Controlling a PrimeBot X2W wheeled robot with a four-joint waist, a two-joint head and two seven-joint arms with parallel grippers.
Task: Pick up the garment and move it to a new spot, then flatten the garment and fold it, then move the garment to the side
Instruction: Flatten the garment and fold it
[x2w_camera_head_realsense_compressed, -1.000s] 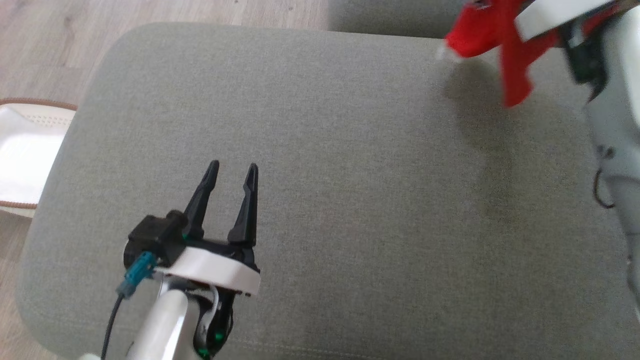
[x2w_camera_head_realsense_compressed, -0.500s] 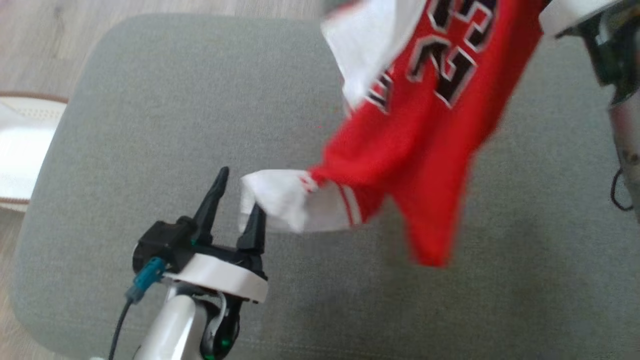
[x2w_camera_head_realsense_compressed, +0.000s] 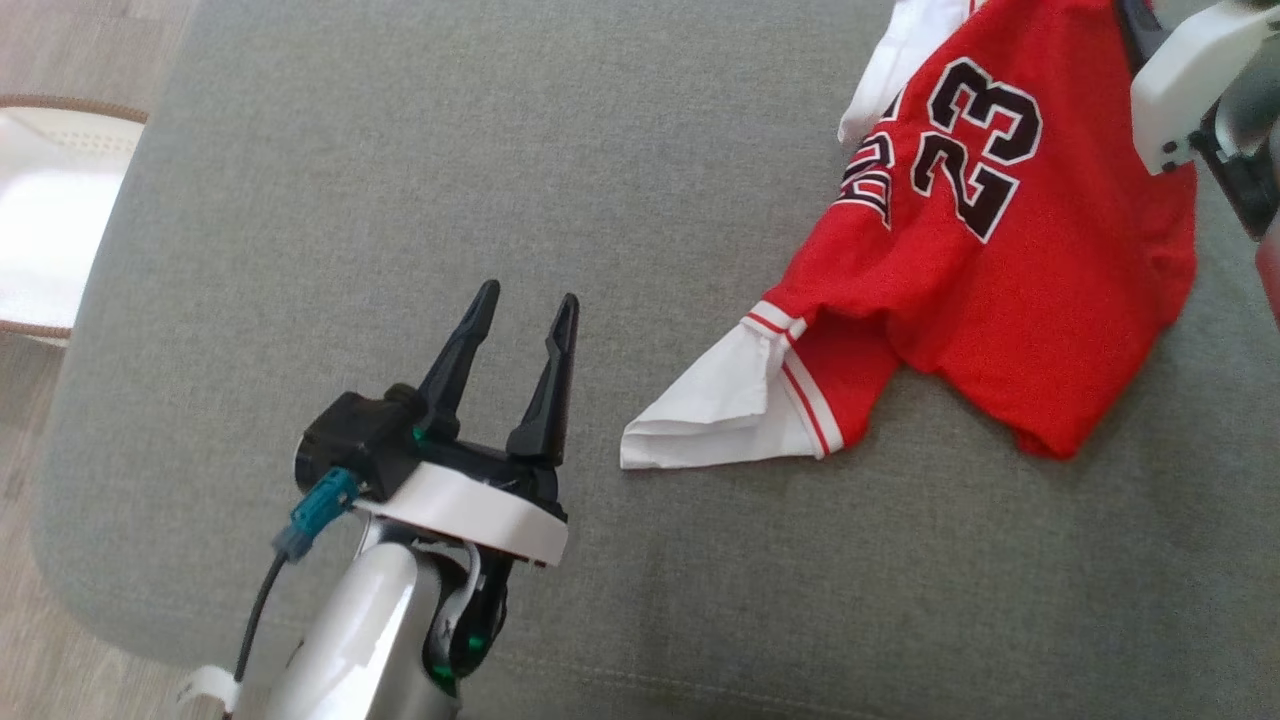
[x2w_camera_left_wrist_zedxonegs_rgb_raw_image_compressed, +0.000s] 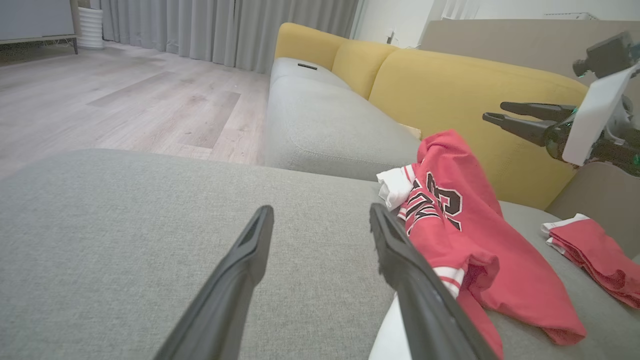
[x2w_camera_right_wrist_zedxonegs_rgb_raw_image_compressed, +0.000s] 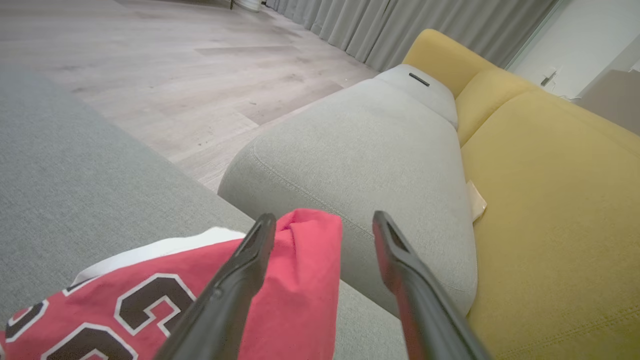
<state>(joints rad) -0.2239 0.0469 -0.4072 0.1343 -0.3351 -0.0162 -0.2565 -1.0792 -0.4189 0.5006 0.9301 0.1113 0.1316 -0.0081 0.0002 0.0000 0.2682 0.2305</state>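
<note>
Head view: left arm (x2w_camera_head_realsense_compressed: 345, 620), jaws parted, near garment (x2w_camera_head_realsense_compressed: 1000, 260)

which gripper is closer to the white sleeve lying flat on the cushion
Left. The left gripper is open just beside the white sleeve, over the grey cushion. The right gripper hangs open over the far end of the red jersey, across the garment from that sleeve.
</note>
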